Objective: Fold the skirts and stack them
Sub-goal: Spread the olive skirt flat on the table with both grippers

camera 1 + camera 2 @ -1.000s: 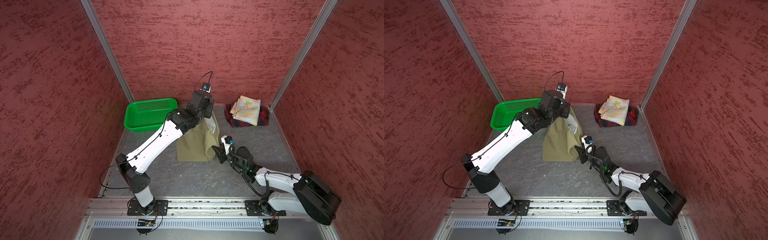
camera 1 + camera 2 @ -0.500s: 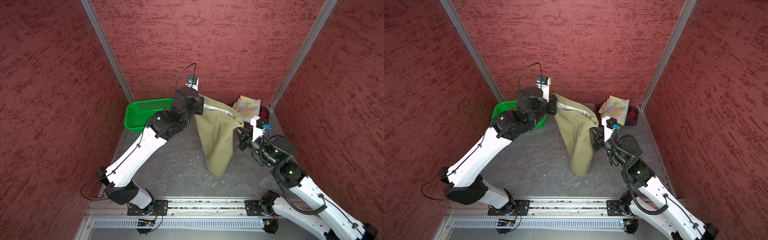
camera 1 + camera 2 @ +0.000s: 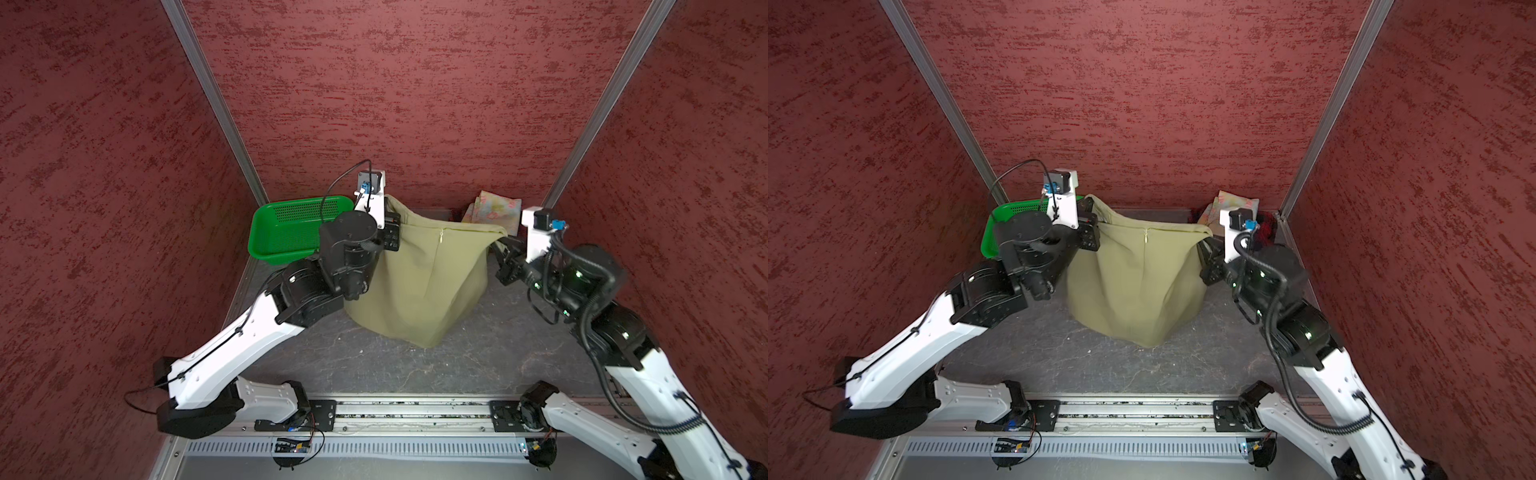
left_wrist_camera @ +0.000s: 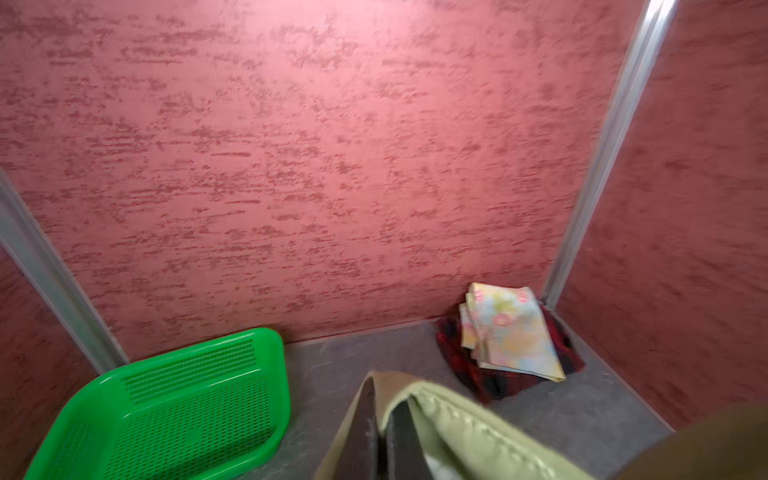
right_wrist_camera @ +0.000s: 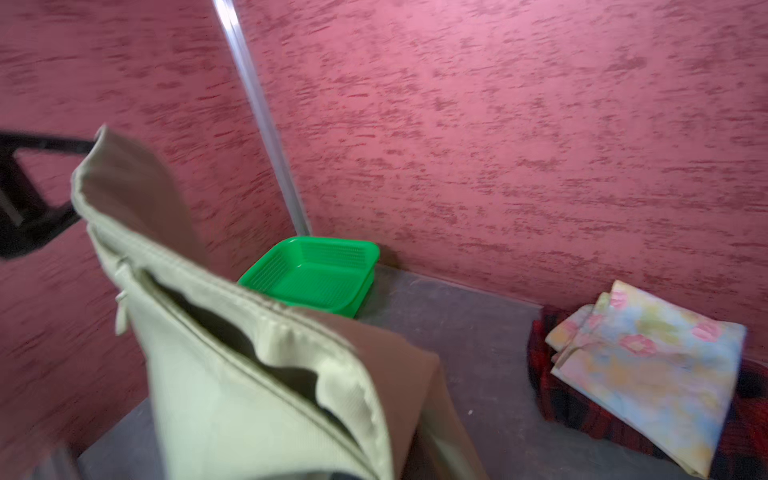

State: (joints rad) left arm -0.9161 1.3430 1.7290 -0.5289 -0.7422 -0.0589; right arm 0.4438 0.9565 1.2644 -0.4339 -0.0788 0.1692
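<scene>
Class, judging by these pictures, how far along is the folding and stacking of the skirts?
Done: the folded floral skirt lies on the plaid skirt. In hand: the left gripper and right gripper, both shut, hold the olive skirt up by its waistband, spread between them. Left: fold it and put it on that stack.

Left gripper (image 4: 384, 428) clamps olive skirt (image 4: 469, 424) near green basket (image 4: 284, 374).

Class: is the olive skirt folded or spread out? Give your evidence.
Spread out: the olive skirt hangs open by its waistband, stretched between the left pincer and the right pincer, each shut on a corner.
</scene>
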